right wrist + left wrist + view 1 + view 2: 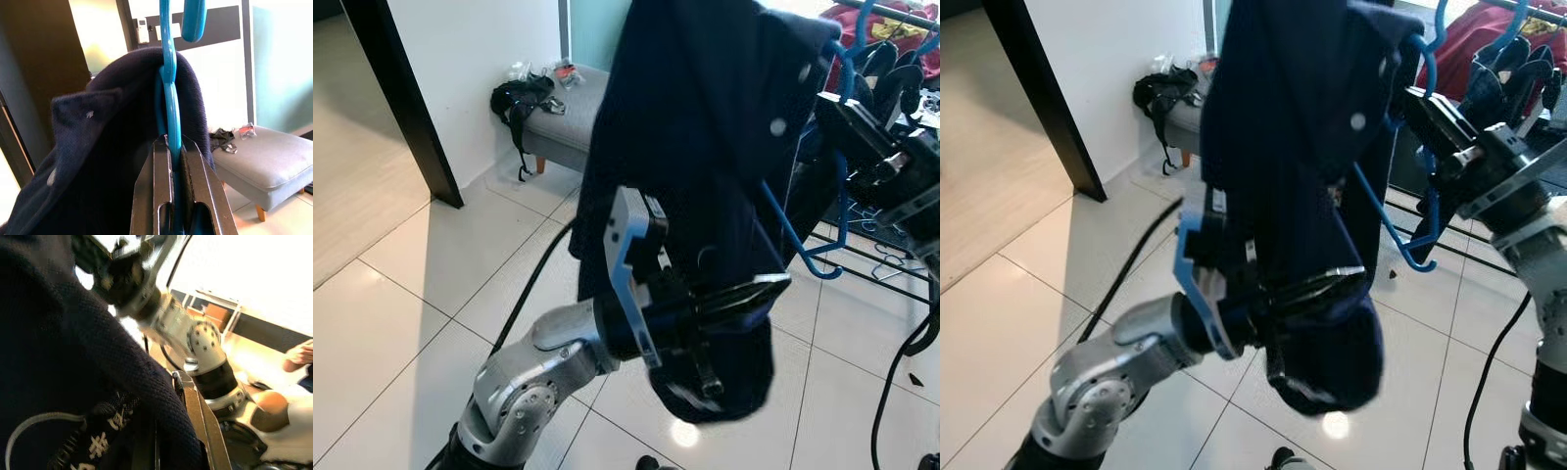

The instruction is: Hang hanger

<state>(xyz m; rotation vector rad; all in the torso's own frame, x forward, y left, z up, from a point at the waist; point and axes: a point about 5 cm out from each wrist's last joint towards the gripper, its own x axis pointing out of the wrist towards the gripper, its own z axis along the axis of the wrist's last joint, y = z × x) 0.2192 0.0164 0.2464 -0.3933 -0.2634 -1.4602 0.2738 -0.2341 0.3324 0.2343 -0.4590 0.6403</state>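
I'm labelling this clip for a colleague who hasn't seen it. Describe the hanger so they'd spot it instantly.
Start at the dark navy shirt hanging mid-frame above the white tiled floor. The hanger sits inside it, its frame emerging along the shirt's right edge, clamped by the right gripper; the left gripper holds the shirt's lower part. It is bright blue plastic, unlike anything around it.

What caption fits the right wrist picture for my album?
Right gripper pinches a blue hanger draped with a navy shirt, a grey bench behind.
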